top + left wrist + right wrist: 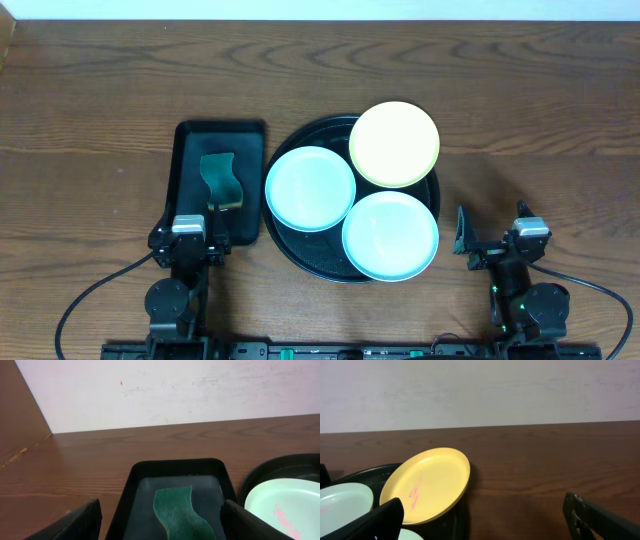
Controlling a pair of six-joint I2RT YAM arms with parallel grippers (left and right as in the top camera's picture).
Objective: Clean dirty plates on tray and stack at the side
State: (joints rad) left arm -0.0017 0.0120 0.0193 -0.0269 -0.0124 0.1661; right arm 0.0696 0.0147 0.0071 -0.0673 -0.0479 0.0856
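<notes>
Three plates lie on the large round black tray (pixel 289 244). The pale yellow plate (pixel 394 143) sits at the tray's far right, tilted on the rim; the right wrist view (pixel 427 484) shows pink marks on it. One mint plate (pixel 310 188) lies at the left, also in the left wrist view (pixel 285 507) with pink marks. The other mint plate (pixel 390 235) lies at the front right. My left gripper (pixel 192 243) is open and empty at the near end of the small tray. My right gripper (pixel 492 240) is open and empty, right of the round tray.
A smaller rectangular black tray (pixel 188 150) stands left of the round tray and holds a green wavy sponge (pixel 223 180), which shows in the left wrist view (pixel 179 512) between my open fingers. A pale wall runs behind the table's far edge.
</notes>
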